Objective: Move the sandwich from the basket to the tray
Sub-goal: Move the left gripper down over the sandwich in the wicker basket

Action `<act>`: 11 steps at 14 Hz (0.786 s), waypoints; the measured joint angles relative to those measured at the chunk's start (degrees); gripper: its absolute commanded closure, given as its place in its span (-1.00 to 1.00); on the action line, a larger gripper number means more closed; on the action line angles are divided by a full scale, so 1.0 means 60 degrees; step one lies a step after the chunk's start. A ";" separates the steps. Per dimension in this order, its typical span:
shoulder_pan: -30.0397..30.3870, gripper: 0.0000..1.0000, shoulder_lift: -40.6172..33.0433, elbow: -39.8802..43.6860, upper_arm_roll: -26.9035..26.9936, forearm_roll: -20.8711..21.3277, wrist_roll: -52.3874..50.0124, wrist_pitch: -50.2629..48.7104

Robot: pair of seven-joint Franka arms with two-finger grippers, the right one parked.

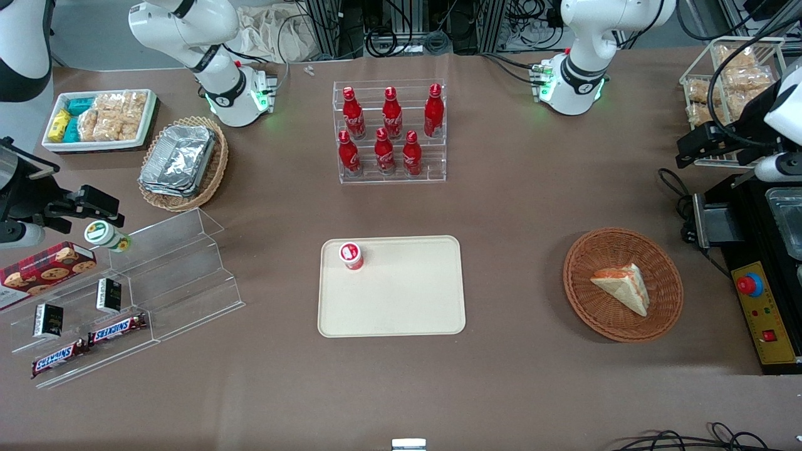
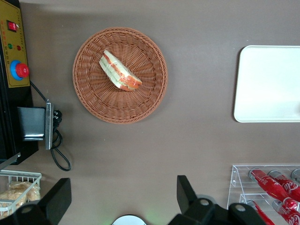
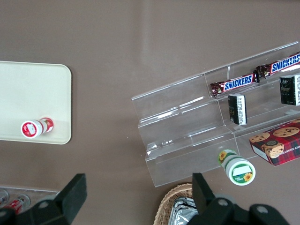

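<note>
The gripper [image 2: 124, 199] was up high over the brown worktop [image 1: 514, 207], out at the working arm's end, and its two black fingers [image 2: 187, 194] stood spread wide apart with nothing between them. Below it, and nearer the front camera, sat the round reddish-brown basket [image 1: 579, 300], well clear of the fingertips. The sandwich [image 1: 622, 286] lay inside that basket, a pale triangular wedge resting on its side with its orange-red and green filling edge showing. From the wrist camera the wedge [image 2: 119, 70] sat roughly in the middle of the woven bowl [image 2: 150, 101], untouched by the gripper.

Away from the gripper toward the parked arm's end, the cream tray [image 1: 401, 313] lay flat on the worktop, apart from the basket with bare cloth between them. On the tray, in a corner, stood a small red-and-white cup [image 1: 351, 255], and that was the only thing on it. Farther from the front camera than the tray, a clear rack of red bottles [image 1: 390, 131] stood upright; part of it showed close by the gripper in the wrist view. Beside the basket, at the worktop's edge on the gripper's side, there was a black and yellow control box [image 1: 761, 313] with a red button
</note>
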 measured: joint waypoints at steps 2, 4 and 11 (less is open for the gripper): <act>0.0004 -1.00 0.0024 -0.0030 -0.0005 0.0191 0.0002 0.0013; 0.0035 -1.00 0.0039 -0.0061 -0.0005 0.0329 -0.0006 0.0015; 0.0353 -1.00 0.2022 -0.0813 -0.0007 0.0477 -0.3666 0.2042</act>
